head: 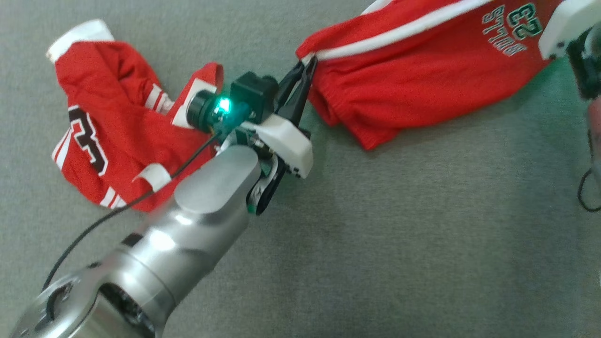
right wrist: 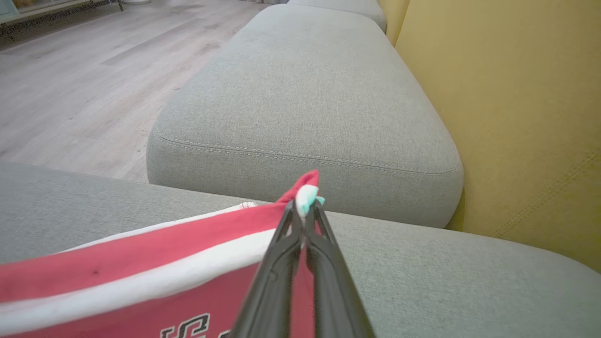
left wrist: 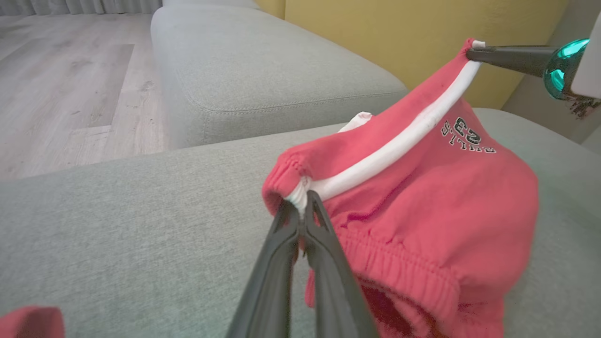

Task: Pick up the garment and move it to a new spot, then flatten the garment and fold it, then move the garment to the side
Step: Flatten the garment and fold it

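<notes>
The garment (head: 422,70) is a pair of red shorts with a white side stripe and a "BULLS 23" print, stretched across the grey sofa seat. My left gripper (head: 307,65) is shut on the waistband corner where the stripe ends; in the left wrist view its fingertips (left wrist: 303,202) pinch the gathered edge of the garment (left wrist: 422,188). My right gripper (right wrist: 305,209) is shut on the far corner of the garment (right wrist: 141,263), also seen from the left wrist as the right gripper (left wrist: 472,52) holding that corner raised. The fabric sags between the two grips.
A second red jersey (head: 108,122) with white trim lies crumpled left of my left arm. The grey seat cushion (head: 422,234) spreads below the shorts. A neighbouring cushion (right wrist: 305,94), the yellow backrest (right wrist: 516,94) and wooden floor (left wrist: 61,84) lie beyond.
</notes>
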Controlling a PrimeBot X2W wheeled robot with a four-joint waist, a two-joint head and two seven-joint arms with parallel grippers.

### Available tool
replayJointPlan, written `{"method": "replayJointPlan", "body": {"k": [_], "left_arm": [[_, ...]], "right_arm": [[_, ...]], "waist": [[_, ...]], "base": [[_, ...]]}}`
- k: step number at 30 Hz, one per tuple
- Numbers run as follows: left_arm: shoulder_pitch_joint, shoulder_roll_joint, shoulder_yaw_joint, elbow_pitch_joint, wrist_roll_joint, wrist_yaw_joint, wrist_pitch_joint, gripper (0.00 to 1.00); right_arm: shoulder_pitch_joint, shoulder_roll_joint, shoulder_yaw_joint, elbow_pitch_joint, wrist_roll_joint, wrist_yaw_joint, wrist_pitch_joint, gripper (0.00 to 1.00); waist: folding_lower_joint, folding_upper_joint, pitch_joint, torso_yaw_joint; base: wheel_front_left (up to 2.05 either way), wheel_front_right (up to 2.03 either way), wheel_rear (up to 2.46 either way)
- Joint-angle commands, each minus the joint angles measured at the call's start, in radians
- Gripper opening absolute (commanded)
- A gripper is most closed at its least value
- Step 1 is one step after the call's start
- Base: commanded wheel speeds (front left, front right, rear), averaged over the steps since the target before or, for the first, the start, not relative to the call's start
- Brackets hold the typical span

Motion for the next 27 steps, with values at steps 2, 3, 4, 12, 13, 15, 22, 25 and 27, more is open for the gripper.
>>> {"method": "replayJointPlan", "body": {"k": [2, 3, 4, 12, 13, 15, 22, 25, 27], "left_arm": [[-0.068, -0.001, 0.029, 0.002, 0.01, -0.004, -0.019, 0.0], [-0.075, -0.004, 0.028, 0.008, 0.012, -0.006, -0.021, 0.0], [-0.082, -0.007, 0.026, 0.013, 0.013, -0.007, -0.023, 0.0], [-0.104, -0.02, 0.029, 0.045, 0.017, 0.011, -0.041, 1.0], [-0.105, -0.02, 0.031, 0.049, 0.02, 0.015, -0.042, 1.0], [-0.106, -0.021, 0.034, 0.052, 0.023, 0.019, -0.044, 1.0], [-0.093, -0.02, 0.092, 0.031, 0.064, 0.045, -0.047, 1.0], [-0.068, -0.006, 0.138, -0.003, 0.1, 0.059, -0.047, 1.0], [-0.044, 0.006, 0.174, -0.031, 0.123, 0.069, -0.047, 1.0]], "right_arm": [[-0.074, -0.008, 0.017, 0.022, -0.016, -0.001, -0.033, 0.0], [-0.089, -0.011, 0.017, 0.041, -0.02, -0.001, -0.04, 0.0], [-0.103, -0.014, 0.018, 0.06, -0.022, -0.001, -0.045, 0.0], [-0.201, -0.044, -0.023, 0.18, -0.052, -0.001, -0.13, 1.0], [-0.209, -0.044, -0.033, 0.192, -0.059, -0.001, -0.142, 1.0], [-0.214, -0.042, -0.04, 0.204, -0.066, -0.001, -0.151, 1.0], [-0.214, -0.024, -0.1, 0.25, -0.062, -0.001, -0.236, 1.0], [-0.191, -0.006, -0.109, 0.246, -0.029, -0.001, -0.274, 1.0], [-0.165, 0.01, -0.111, 0.23, 0.003, -0.001, -0.294, 1.0]], "waist": [[-0.0002, 0.0, 0.059, 0.037], [-0.0002, 0.0, 0.068, 0.042], [-0.0002, 0.0, 0.077, 0.048], [-0.0002, 0.0, 0.111, 0.069], [-0.0002, 0.0, 0.111, 0.068], [-0.0002, 0.0, 0.108, 0.066], [-0.0002, 0.0, 0.055, 0.042], [-0.0002, 0.0, 0.013, 0.026], [-0.0002, 0.0, -0.02, 0.013]], "base": [[0.0, 0.0, 0.0], [0.0, 0.0, 0.0], [0.0, 0.0, 0.0], [0.0, 0.0, 0.0], [0.0, 0.0, 0.0], [0.0, 0.0, 0.0], [0.0, 0.0, 0.0], [0.0, 0.0, 0.0], [0.0, 0.0, 0.0]]}}
